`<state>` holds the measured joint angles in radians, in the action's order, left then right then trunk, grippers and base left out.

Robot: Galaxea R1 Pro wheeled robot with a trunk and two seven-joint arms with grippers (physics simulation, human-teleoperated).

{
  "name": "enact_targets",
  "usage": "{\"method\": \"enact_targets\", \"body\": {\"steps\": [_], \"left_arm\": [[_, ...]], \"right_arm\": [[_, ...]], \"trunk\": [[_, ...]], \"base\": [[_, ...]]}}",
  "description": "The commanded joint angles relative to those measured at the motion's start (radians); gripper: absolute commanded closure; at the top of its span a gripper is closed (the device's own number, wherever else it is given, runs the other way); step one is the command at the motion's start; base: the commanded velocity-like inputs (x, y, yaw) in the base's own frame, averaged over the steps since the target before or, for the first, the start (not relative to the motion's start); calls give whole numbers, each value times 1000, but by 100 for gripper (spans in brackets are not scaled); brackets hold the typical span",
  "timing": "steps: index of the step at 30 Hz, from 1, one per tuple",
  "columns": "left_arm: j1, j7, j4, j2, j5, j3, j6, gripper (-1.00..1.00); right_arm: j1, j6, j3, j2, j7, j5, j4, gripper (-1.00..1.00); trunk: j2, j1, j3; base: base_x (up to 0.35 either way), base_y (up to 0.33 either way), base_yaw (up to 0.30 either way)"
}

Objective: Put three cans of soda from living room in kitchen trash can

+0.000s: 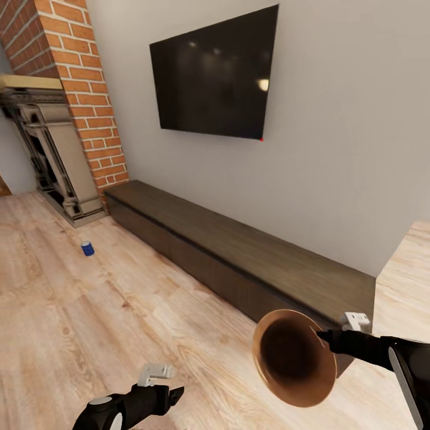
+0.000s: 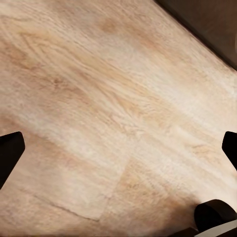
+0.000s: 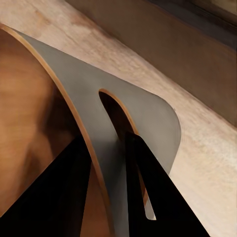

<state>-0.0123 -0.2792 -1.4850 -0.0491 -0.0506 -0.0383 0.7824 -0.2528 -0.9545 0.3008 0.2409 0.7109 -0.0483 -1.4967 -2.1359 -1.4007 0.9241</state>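
Where red brick meets pale plank floor (image 1: 89,334), one small blue can (image 1: 88,248) stands upright; left gripper (image 1: 170,388) spread wide, empty; right gripper (image 1: 327,338) pinching the smooth copper bin (image 1: 294,358) by its rim, tipped sideways.

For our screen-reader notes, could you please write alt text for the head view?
The right pincer holds a copper bin by its rim, opening toward the camera, above a wood floor. A blue can stands near the fireplace; a TV hangs above a low cabinet.
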Motion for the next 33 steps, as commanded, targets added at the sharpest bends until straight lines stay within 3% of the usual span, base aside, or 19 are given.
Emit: {"method": "enact_targets", "body": {"steps": [1,33], "left_arm": [[0,0,0,0,0,0,0,-100],[0,0,0,1,1,0,0,-100]], "right_arm": [[0,-8,0,-1,1,25,0,100],[0,-9,0,1,1,27,1,100]], "trunk": [[0,0,0],[0,0,0]], "base": [[0,0,273],[0,0,273]]}}
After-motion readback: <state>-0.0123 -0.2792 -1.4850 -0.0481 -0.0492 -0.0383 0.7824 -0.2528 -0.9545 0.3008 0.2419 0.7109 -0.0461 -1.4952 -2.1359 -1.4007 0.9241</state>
